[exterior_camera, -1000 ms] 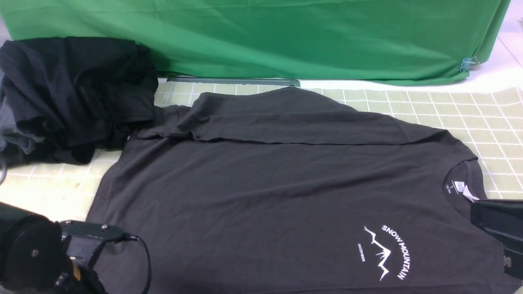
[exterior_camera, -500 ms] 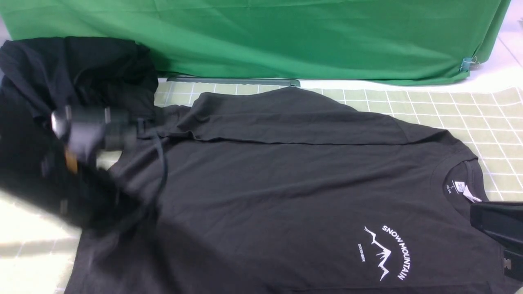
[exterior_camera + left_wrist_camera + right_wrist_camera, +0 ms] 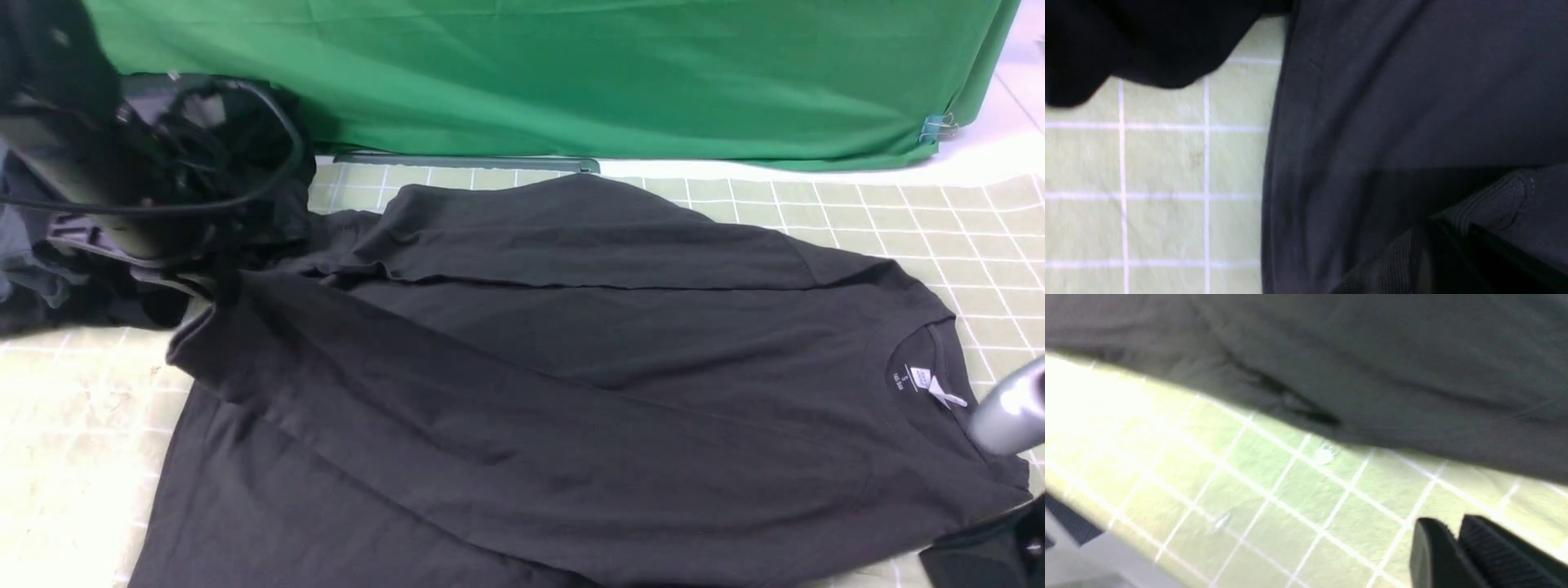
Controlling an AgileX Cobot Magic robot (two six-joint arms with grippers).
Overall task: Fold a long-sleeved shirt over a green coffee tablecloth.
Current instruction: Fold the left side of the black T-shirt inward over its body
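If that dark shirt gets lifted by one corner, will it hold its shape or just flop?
Probably floppy: the long-sleeved shirt lies in soft folds and wrinkles, its sleeve draped across the body. Likely light, as it looks like thin cloth. It may drag rather than slide on the checked tablecloth.

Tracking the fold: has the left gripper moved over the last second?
Yes. The left gripper went from the near edge toward the green backdrop, pulling the long-sleeved shirt's sleeve.
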